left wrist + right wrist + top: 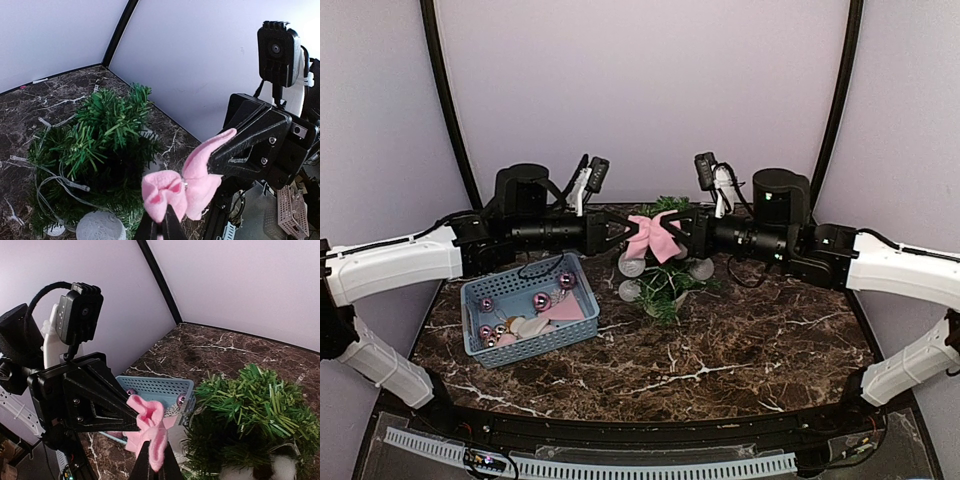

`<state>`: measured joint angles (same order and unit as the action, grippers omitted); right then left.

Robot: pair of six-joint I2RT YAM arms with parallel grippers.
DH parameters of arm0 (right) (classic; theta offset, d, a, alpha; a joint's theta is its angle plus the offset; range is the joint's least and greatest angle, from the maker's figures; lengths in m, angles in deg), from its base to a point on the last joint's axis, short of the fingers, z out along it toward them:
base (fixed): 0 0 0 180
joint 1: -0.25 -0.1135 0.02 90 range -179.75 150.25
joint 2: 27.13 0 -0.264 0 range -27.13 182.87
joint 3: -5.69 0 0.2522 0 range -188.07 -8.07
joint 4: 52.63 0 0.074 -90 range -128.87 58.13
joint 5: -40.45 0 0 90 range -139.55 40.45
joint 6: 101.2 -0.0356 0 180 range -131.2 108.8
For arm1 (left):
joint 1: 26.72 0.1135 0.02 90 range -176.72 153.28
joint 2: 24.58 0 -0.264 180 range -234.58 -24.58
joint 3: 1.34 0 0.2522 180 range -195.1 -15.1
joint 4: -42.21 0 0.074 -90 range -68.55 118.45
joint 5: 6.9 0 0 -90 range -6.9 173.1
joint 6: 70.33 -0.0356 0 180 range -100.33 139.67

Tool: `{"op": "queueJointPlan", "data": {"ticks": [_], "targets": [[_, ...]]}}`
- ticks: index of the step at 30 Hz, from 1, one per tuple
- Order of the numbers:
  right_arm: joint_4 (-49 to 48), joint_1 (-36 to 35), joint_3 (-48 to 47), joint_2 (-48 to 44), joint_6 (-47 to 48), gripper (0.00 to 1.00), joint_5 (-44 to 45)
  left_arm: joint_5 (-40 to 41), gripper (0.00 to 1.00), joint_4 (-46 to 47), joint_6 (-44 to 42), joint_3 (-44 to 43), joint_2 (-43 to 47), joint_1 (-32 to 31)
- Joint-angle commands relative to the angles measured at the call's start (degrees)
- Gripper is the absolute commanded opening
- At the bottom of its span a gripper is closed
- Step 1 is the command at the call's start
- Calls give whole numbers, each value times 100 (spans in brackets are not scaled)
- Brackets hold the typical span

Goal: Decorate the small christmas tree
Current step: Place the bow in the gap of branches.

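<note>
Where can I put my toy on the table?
The table is bare along the front, from the blue basket and the small christmas tree to the near edge, and right of the tree. Crowded: above the tree, where the left end effector and right end effector pinch a pink bow.

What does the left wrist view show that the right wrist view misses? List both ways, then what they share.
Left wrist only: the right arm's camera. Right wrist only: the left arm's camera and the blue basket holding purple baubles. Both: the tree and the pink bow, with the left gripper and right gripper shut on it.
</note>
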<state>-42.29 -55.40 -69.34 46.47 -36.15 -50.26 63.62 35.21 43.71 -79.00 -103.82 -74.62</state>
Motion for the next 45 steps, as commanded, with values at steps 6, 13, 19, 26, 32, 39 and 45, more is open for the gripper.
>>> {"op": "queueJointPlan", "data": {"ticks": [6, 13, 19, 26, 32, 39, 45], "targets": [[-31, 23, -183, 301, 373, 0, 1092, 644, 0, -169, -201, -508, -402, 15], [-105, 20, -297, 503, 570, 0, 1272, 809, 0, -195, -219, -583, -564, 36], [-93, 23, -416, 606, 626, 0, 1376, 942, 0, -128, -121, -582, -645, 57], [56, 23, -401, 731, 666, 0, 1598, 1028, 0, -145, -20, -529, -732, 77], [87, 27, -382, 896, 666, 0, 1657, 932, 0, -62, 65, -458, -866, 125], [137, 27, -355, 996, 642, 0, 1680, 833, 0, 38, 154, -310, -912, 208], [115, 29, -283, 970, 584, 0, 1767, 688, 0, 281, 204, -168, -964, 239]]}}
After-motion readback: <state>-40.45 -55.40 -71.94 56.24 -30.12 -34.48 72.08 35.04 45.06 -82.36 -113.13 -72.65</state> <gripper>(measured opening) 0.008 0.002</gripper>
